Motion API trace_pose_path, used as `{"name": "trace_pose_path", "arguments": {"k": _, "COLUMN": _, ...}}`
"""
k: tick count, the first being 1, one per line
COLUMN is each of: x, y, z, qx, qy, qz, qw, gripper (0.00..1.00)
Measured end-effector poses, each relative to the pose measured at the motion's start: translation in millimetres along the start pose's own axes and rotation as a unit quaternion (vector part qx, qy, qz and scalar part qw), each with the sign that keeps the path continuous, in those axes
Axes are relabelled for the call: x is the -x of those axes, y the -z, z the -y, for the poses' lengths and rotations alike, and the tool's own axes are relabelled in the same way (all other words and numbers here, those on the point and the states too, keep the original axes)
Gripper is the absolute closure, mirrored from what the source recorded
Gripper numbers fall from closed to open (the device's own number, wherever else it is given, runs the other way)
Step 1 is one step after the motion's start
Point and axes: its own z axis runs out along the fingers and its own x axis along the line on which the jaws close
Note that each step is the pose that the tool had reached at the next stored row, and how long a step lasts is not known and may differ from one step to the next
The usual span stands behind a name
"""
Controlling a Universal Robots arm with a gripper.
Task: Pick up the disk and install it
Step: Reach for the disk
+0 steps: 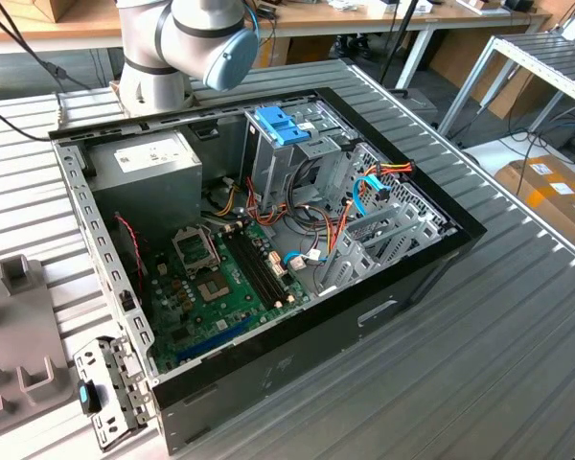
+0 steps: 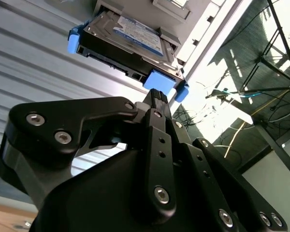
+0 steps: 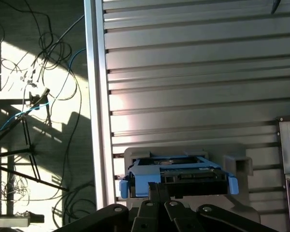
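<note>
The disk (image 2: 135, 36) is a flat silver hard drive with a blue-and-white label and blue side rails. It rests on a grey holder (image 3: 237, 162), and in the first wrist view the disk (image 3: 191, 176) shows end-on. My gripper (image 2: 157, 94) stands just in front of the blue rail at the disk's near corner. Its fingers are shut together with nothing between them. In the first wrist view my gripper (image 3: 159, 186) sits right below that blue rail. Whether the tips touch the rail, I cannot tell.
The open computer case (image 1: 297, 355) lies on the ribbed metal table, with a blue-capped drive cage (image 1: 283, 125), a grey power supply (image 1: 149, 168) and loose cables inside. A grey fixture (image 1: 14, 326) sits at the exterior view's left. The table edge (image 3: 94, 96) runs beside the holder.
</note>
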Motion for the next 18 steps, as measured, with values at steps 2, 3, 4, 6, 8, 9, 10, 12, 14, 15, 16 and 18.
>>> {"name": "trace_pose_path", "arguments": {"k": 2, "x": -0.9, "y": -1.6, "z": 0.2, "qx": 0.0, "qy": 0.001, "qz": 0.0001, "qw": 1.0, "gripper": 0.89}}
{"name": "trace_pose_path", "arguments": {"k": 3, "x": -1.0, "y": -2.2, "z": 0.2, "qx": -0.0002, "qy": 0.002, "qz": 0.0, "qw": 1.0, "gripper": 0.89}}
{"name": "trace_pose_path", "arguments": {"k": 4, "x": -1.0, "y": -2.5, "z": 0.2, "qx": -0.0007, "qy": 0.003, "qz": -0.0001, "qw": 0.99999, "gripper": 0.89}}
{"name": "trace_pose_path", "arguments": {"k": 6, "x": -1.0, "y": -3.7, "z": 0.5, "qx": -0.002, "qy": 0.007, "qz": -0.0001, "qw": 0.99997, "gripper": 0.89}}
{"name": "trace_pose_path", "arguments": {"k": 8, "x": -1.0, "y": -5.4, "z": 0.6, "qx": -0.0065, "qy": 0.012, "qz": 0.0, "qw": 0.99991, "gripper": 0.89}}
{"name": "trace_pose_path", "arguments": {"k": 9, "x": -0.9, "y": -5.7, "z": 0.7, "qx": -0.0115, "qy": 0.014, "qz": 0.0003, "qw": 0.99983, "gripper": 0.89}}
{"name": "trace_pose_path", "arguments": {"k": 10, "x": -0.9, "y": -5.8, "z": 0.7, "qx": -0.0174, "qy": 0.016, "qz": 0.0006, "qw": 0.99972, "gripper": 0.89}}
{"name": "trace_pose_path", "arguments": {"k": 12, "x": -0.9, "y": -5.9, "z": 0.7, "qx": -0.0282, "qy": 0.019, "qz": 0.0012, "qw": 0.99942, "gripper": 0.89}}
{"name": "trace_pose_path", "arguments": {"k": 14, "x": -1.0, "y": -6.1, "z": 0.7, "qx": -0.0341, "qy": 0.02, "qz": 0.0017, "qw": 0.99922, "gripper": 0.89}}
{"name": "trace_pose_path", "arguments": {"k": 15, "x": -1.0, "y": -6.2, "z": 0.7, "qx": -0.0356, "qy": 0.02, "qz": 0.0024, "qw": 0.99916, "gripper": 0.89}}
{"name": "trace_pose_path", "arguments": {"k": 16, "x": -1.1, "y": -6.4, "z": 0.8, "qx": -0.0361, "qy": 0.021, "qz": 0.0048, "qw": 0.99912, "gripper": 0.89}}
{"name": "trace_pose_path", "arguments": {"k": 18, "x": -1.1, "y": -7.4, "z": 0.7, "qx": -0.0358, "qy": 0.022, "qz": 0.011, "qw": 0.99906, "gripper": 0.89}}
